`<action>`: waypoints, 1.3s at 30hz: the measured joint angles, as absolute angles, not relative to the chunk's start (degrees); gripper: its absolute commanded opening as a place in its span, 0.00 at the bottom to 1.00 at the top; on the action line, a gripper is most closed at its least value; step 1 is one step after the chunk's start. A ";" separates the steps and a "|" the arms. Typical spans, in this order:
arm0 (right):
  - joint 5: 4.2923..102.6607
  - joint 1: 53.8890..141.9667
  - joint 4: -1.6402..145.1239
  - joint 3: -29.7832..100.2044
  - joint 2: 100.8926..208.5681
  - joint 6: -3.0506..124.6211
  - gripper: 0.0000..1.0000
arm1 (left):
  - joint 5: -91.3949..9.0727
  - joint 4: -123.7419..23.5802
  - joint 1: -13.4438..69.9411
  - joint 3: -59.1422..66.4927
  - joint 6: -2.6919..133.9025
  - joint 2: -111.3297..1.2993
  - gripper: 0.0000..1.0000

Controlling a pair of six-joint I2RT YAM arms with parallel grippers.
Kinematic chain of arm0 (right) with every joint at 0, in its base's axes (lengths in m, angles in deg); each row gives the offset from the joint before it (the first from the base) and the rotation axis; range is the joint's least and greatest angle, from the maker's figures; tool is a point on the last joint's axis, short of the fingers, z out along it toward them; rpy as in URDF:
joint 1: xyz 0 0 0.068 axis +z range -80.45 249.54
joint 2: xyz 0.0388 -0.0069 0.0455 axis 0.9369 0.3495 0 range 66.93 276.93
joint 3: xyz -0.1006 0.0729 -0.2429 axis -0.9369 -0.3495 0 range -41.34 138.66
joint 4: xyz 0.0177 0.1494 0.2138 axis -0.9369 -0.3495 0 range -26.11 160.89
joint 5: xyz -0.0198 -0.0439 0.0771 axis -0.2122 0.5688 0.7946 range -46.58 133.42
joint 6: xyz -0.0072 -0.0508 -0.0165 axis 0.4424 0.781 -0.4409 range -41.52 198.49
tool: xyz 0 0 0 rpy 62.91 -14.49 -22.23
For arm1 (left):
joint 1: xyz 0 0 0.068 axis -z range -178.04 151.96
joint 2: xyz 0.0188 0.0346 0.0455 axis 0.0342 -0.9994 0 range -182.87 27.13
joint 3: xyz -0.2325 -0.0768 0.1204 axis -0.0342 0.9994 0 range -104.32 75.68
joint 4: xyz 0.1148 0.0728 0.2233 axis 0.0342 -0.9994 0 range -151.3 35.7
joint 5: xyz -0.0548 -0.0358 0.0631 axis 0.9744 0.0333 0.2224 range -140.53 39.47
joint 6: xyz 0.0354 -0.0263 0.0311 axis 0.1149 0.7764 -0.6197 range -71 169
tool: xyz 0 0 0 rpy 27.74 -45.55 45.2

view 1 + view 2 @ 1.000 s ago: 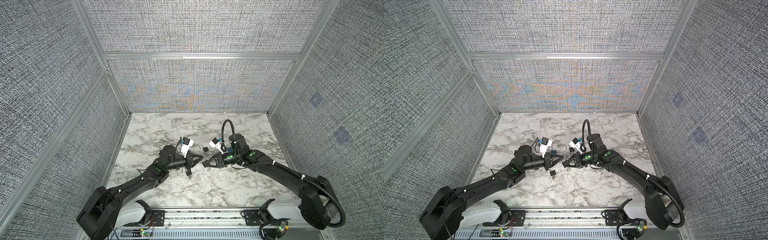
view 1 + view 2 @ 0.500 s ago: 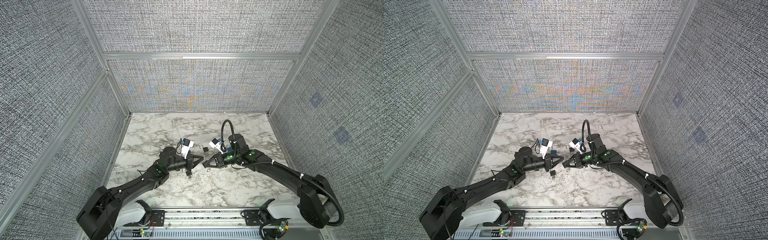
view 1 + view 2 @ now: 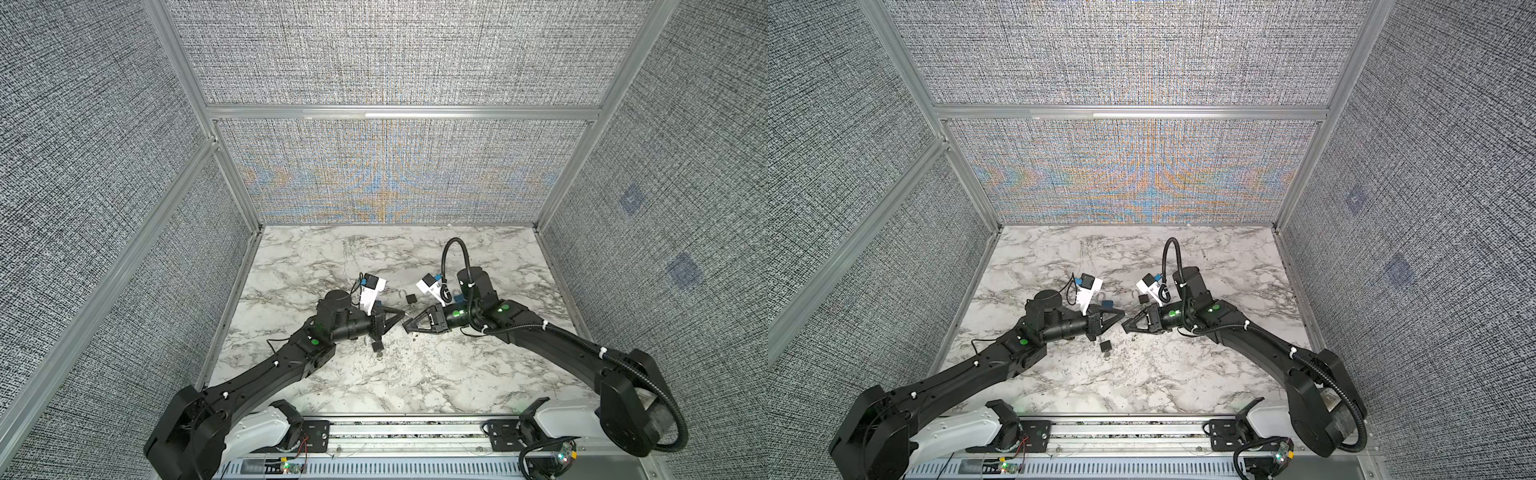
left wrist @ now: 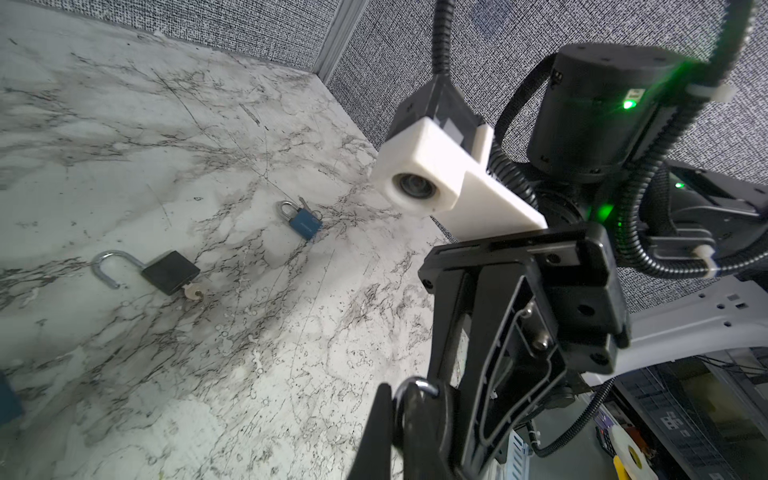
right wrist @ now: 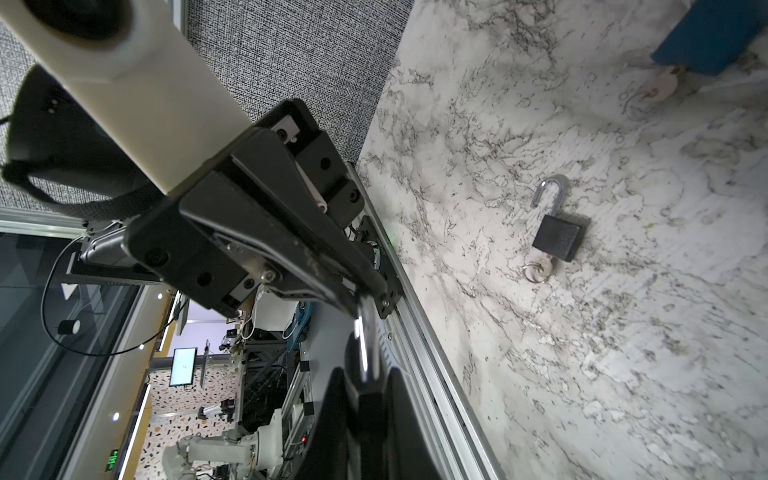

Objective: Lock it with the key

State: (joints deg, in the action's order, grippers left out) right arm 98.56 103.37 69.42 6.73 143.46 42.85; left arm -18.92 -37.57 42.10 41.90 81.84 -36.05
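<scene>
1. Padlock [image 5: 366, 349] is held clear of the table between the two claw tips. Its dark body sits in the right claw [image 3: 407, 328], and its silver shackle [image 4: 417, 384] runs straight out to the left claw [image 3: 400, 317].
2. The right claw is clenched on the lock body. The left claw is clenched too, fingertips pinched at the bow of the shackle. In both top views the two tips almost meet.
3. This looks like the closing step, with the shackle being pressed home between the two grips. The fingers hide whether its free leg is seated, and whether a key sits in this padlock.
4. The next move probably calls for a straight push along the shackle's line, without twisting. One claw would then have to let go to reach and turn the key. The smooth steel could slip in so narrow a pinch.
5. Other locks lie on the table:
   - An open black padlock [image 5: 557, 237] with a key ring lies just below the left claw.
   - A second open black one [image 4: 170, 272] lies beyond both tips.
   - A blue padlock [image 4: 305, 222] lies near the right claw's wrist.
6. The surface is a white marble-patterned tabletop [image 3: 415, 386], scuffed. Grey woven panels [image 3: 395, 62] in an aluminium frame [image 3: 399, 112] enclose it. The right wrist view glimpses a lab with a lit monitor [image 5: 183, 372] outside.
</scene>
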 measured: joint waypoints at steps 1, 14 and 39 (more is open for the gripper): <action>97.99 103.65 69.94 6.43 143.20 43.35 0.00 | -18.33 -38.73 41.60 41.70 81.53 -35.53 0.13; 91.26 105.20 70.25 3.67 141.63 47.20 0.00 | -8.27 -41.22 36.68 40.28 80.79 -36.05 0.39; 89.99 107.02 68.91 5.16 142.32 47.94 0.00 | 0.36 -38.82 35.32 39.16 80.90 -41.32 0.34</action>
State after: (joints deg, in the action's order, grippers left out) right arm 89.99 107.02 68.91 5.16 142.32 47.94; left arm 0.36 -38.82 35.32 39.16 80.90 -41.32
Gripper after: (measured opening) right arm 0.097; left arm 0.336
